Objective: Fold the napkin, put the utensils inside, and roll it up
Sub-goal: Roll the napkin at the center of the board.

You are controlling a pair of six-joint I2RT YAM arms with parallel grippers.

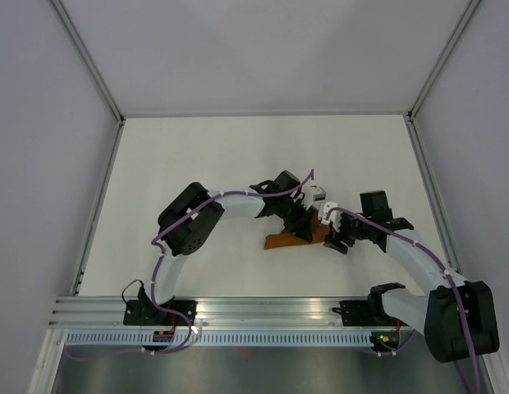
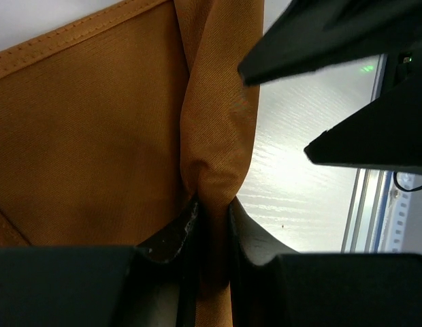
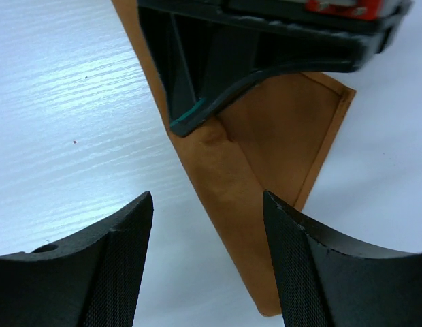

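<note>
The rust-orange napkin (image 1: 289,239) lies folded into a narrow bundle on the white table between both arms. My left gripper (image 1: 302,226) is shut on a rolled fold of the napkin (image 2: 218,122); in the left wrist view the cloth is pinched between its jaws (image 2: 212,204). My right gripper (image 1: 337,244) is open, just right of the napkin. In the right wrist view it (image 3: 205,197) hovers over the napkin's pointed end (image 3: 231,197) without touching. A thin teal-green streak (image 3: 192,114) shows at the left fingertip; I cannot tell whether it is the utensil, which is otherwise hidden.
The white table (image 1: 197,164) is walled by grey panels at the back and sides. A metal rail (image 1: 263,312) runs along the near edge, also showing in the left wrist view (image 2: 364,204). The right gripper's dark fingers (image 2: 361,136) show close to the left one.
</note>
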